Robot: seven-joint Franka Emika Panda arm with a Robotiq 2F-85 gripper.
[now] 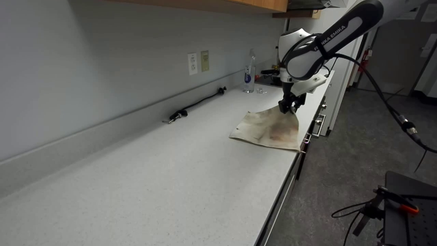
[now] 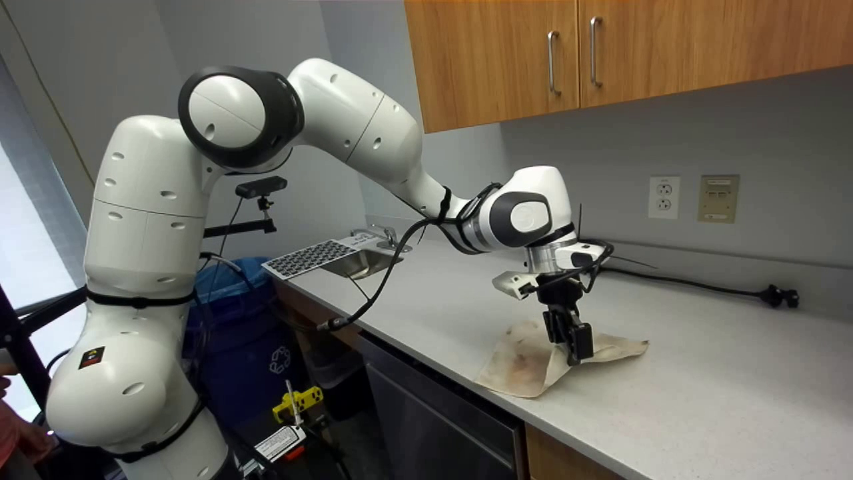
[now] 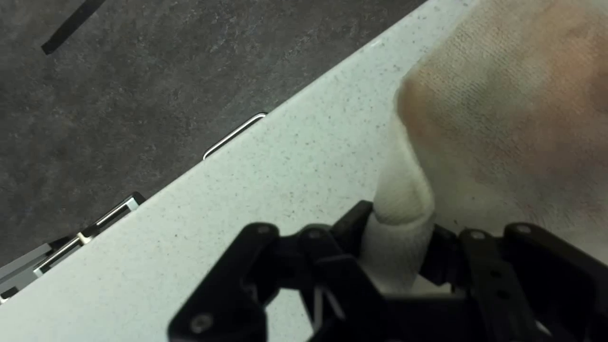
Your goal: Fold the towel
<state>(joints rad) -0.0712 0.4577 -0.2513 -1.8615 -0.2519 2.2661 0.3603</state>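
Note:
The towel is a cream cloth with brownish stains. It lies on the countertop in both exterior views [image 1: 264, 128] [image 2: 520, 367], one corner close to the counter's front edge. My gripper [image 1: 291, 107] points down at the towel's edge, also in an exterior view [image 2: 574, 350]. In the wrist view the towel [image 3: 513, 118] spreads to the right, and a bunched fold of it rises between the gripper's fingers [image 3: 398, 242], touching both. The gripper is shut on this fold, and the edge there is lifted off the counter. The fingertips are partly hidden by the cloth.
The white countertop [image 1: 164, 177] runs along the wall. A clear bottle [image 1: 249, 77] and a black cable with a clamp [image 1: 198, 104] lie towards the wall. A sink [image 2: 363, 265] is at the far end. A wooden cabinet [image 2: 493, 63] hangs above. Drawer handles [image 1: 319, 124] protrude below the front edge.

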